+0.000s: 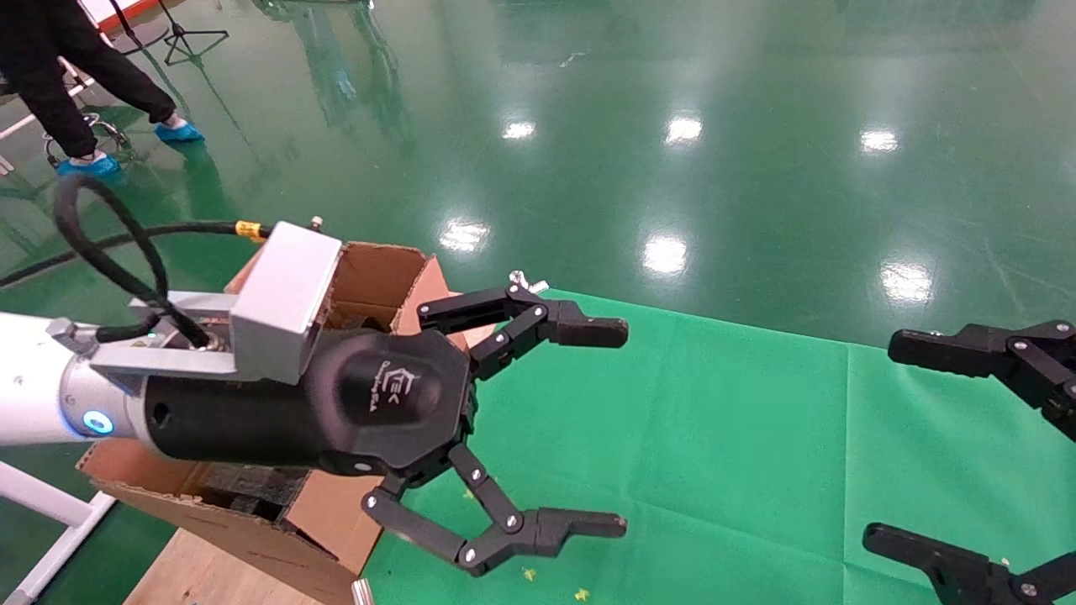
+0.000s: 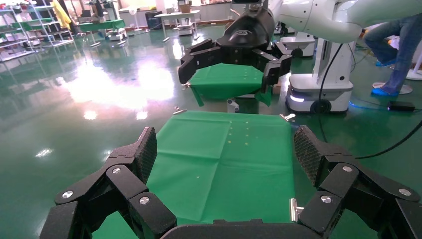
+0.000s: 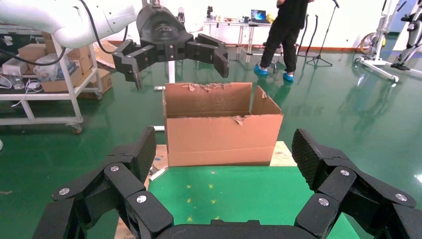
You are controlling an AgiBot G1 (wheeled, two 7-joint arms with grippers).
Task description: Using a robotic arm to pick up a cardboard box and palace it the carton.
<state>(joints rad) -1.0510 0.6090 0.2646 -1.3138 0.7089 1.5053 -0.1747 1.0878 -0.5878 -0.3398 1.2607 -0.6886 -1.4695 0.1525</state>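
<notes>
The cardboard box is in view in the head and right wrist frames. The carton stands at the left end of the green-covered table; the right wrist view shows its torn top edge. My left robotic arm reaches across the carton. Its gripper hangs open and empty just past the carton, above the green cloth. My right gripper is open at the right edge of the table, with nothing between its fingers. It faces the carton from the far end of the table.
A person in blue shoe covers stands on the green floor at the back left, near a tripod stand. The carton rests on a wooden board. Metal clips hold the cloth at the table corners.
</notes>
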